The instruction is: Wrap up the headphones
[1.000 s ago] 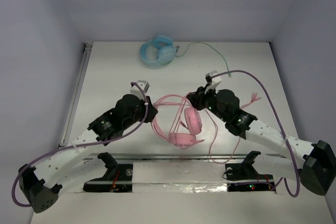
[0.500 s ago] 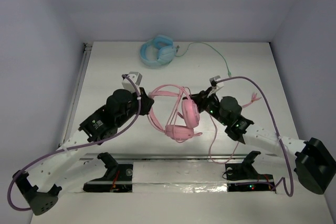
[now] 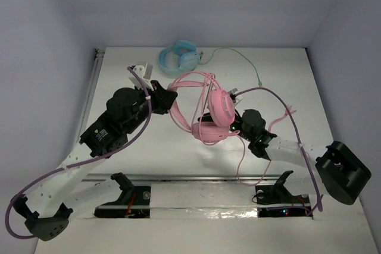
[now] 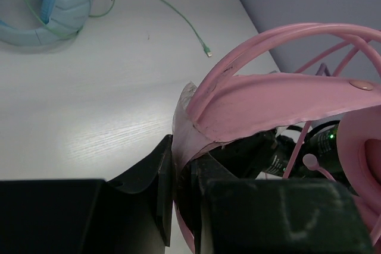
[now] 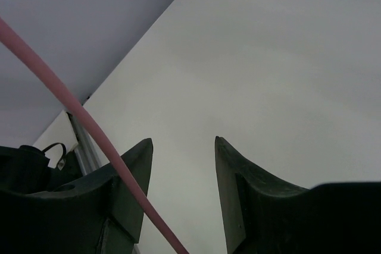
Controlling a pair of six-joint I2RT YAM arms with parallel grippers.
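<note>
Headphones clamped by the headband in left gripper, cups hanging just past its fingertips, close to right gripper
Thin pinch on the band edge only, so prone to twisting or slipping out under cup weight on any fast swing; depth of band between the pads: cannot tell. Right gripper part open, nothing between its fingers; cable crossing the outside of one finger, not in the gap, so just air caught if closed now. Loose cable tail drooping below and behind right gripper: snag risk on wrist or arm, enough to yank the band out of left gripper. Blue headphones and green cable on the table far below left gripper's fingertips, not easy to hook on a wide wrap sweep
</note>
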